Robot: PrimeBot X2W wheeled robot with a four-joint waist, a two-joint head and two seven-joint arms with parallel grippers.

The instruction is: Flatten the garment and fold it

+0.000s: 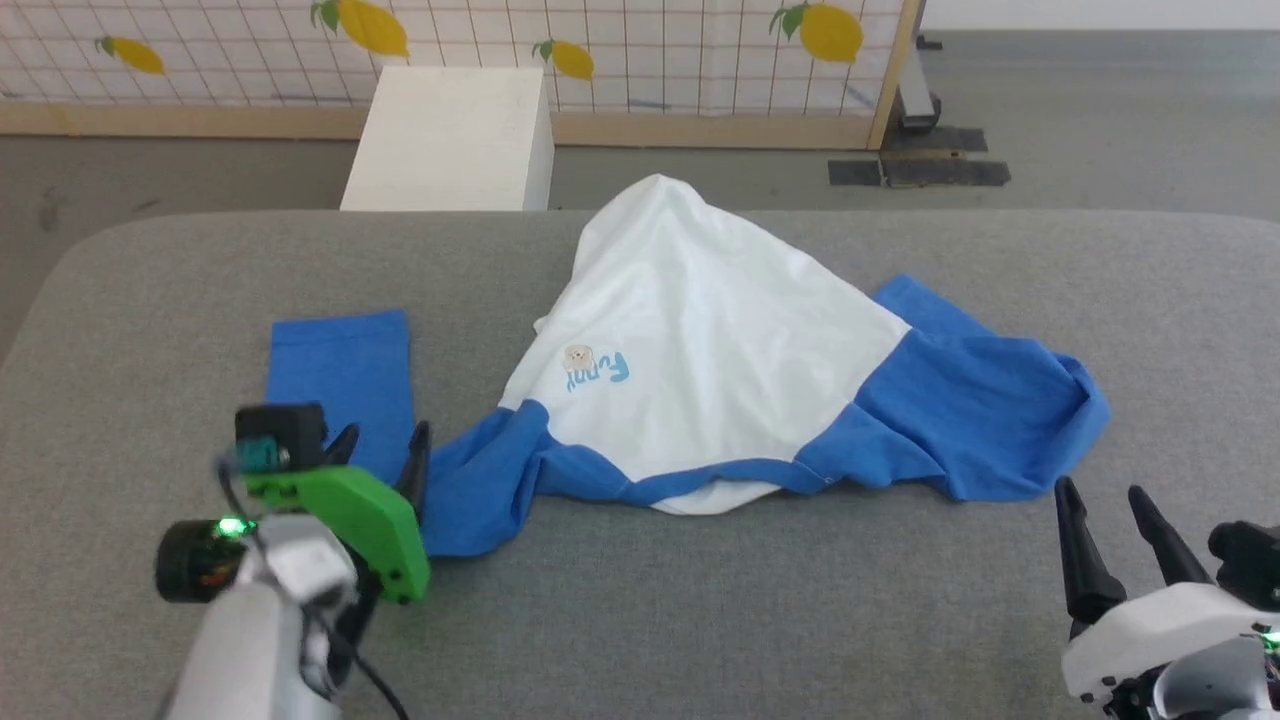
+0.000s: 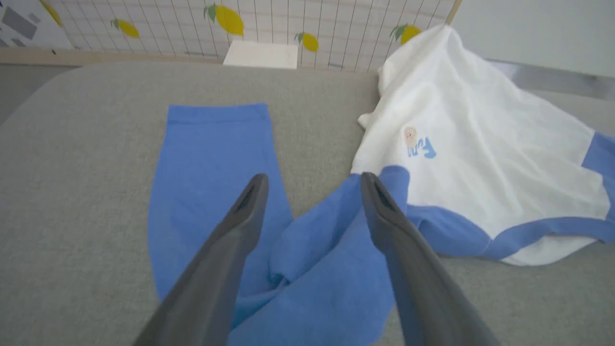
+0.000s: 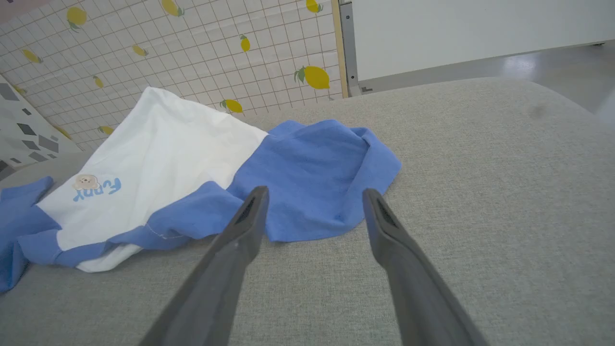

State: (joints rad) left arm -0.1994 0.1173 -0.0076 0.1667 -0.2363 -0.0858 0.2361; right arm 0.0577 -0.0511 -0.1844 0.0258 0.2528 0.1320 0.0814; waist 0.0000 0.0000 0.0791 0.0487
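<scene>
The garment [image 1: 700, 340] lies crumpled on the grey table [image 1: 700, 620], its white body bunched into a peak at the far edge, with a small bear print and light-blue lettering [image 1: 592, 368]. One blue sleeve [image 1: 345, 375] stretches flat to the left; the other blue sleeve [image 1: 990, 420] is rumpled at the right. My left gripper [image 1: 385, 435] is open above the left sleeve's base, its fingers [image 2: 240, 221] straddling blue cloth without pinching it. My right gripper [image 1: 1100, 490] is open just short of the right sleeve [image 3: 317, 178], empty.
A white box [image 1: 450, 135] stands on the floor behind the table. A gridded screen with lemon prints [image 1: 600, 50] closes off the back. Bare grey table surface spreads along the near edge and to both sides of the garment.
</scene>
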